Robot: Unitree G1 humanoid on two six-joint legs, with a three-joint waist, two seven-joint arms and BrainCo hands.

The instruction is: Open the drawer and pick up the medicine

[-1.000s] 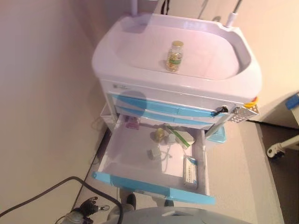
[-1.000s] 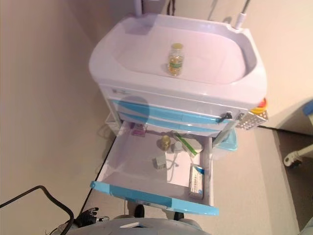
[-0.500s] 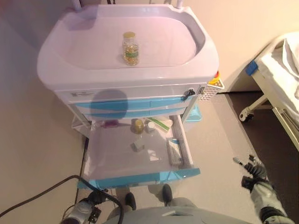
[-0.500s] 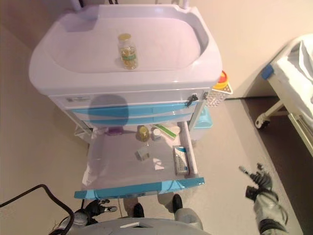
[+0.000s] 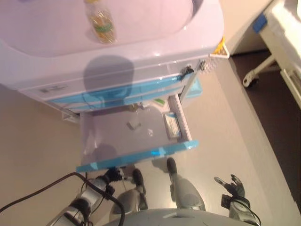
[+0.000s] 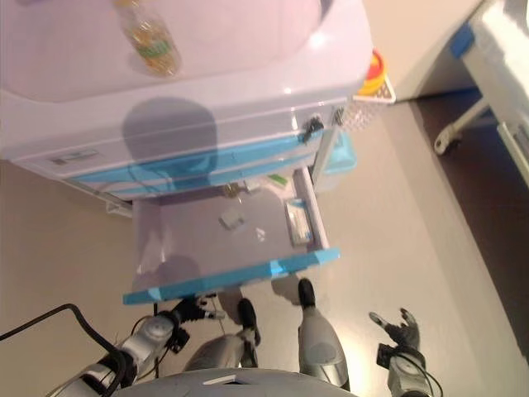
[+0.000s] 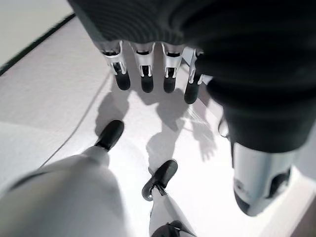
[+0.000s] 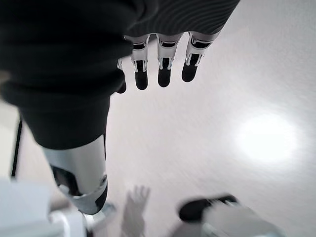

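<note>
The white cart has its bottom drawer pulled open, blue front toward me. Inside lie a white-and-blue medicine box at the right side, a small white packet in the middle, and a small bottle and a green-striped box at the back. A medicine bottle stands on the cart's top tray. My left hand hangs low below the drawer front, fingers straight and empty. My right hand hangs over the floor to the right, open and empty.
A bed frame with a castor stands at the right. A black cable hangs close in front of me at the lower left. A wire basket hangs on the cart's right side above a blue bin.
The camera has swung, so the cart now sits higher and closer in view. My right hand is lower in the picture with fingers spread; my left hand now shows below the drawer.
</note>
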